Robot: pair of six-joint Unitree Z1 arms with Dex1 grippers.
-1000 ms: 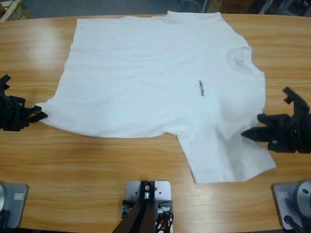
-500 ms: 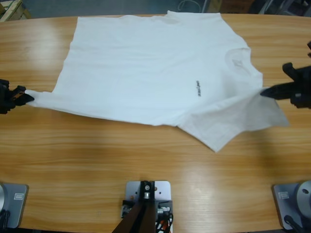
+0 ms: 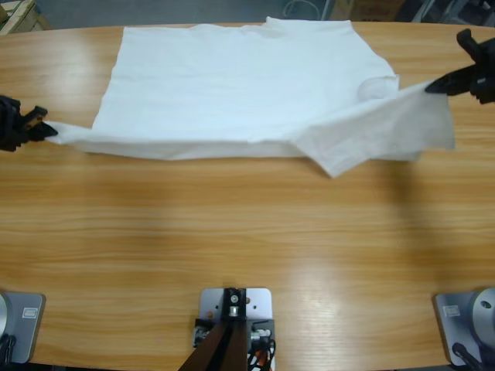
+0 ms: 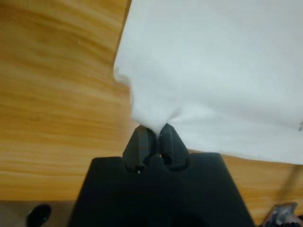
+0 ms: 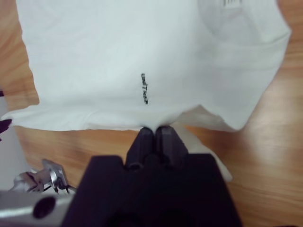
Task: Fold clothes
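Note:
The white T-shirt [image 3: 232, 85] is spread over the far half of the wooden table [image 3: 232, 247]. Its near edge is raised and pulled tight into a long fold between the two grippers. At the table's left edge my left gripper [image 3: 48, 131] is shut on the hem corner, and in the left wrist view the cloth [image 4: 213, 71] bunches into the gripper [image 4: 154, 130]. At the far right my right gripper [image 3: 429, 87] is shut on the shirt near the shoulder. The sleeve [image 3: 379, 139] hangs below it. The right wrist view shows the gripper [image 5: 154, 130], the dark logo [image 5: 145, 89] and the collar [image 5: 236, 28].
Bare wood runs across the near half of the table. The shirt's far edge reaches the table's far rim [image 3: 193, 25]. A wooden box corner [image 3: 15, 14] shows beyond the table at the top left.
Both grippers have moved toward the far side, lifting the shirt's near edge with them. The sleeve has swung up and back, and the logo no longer shows from above.

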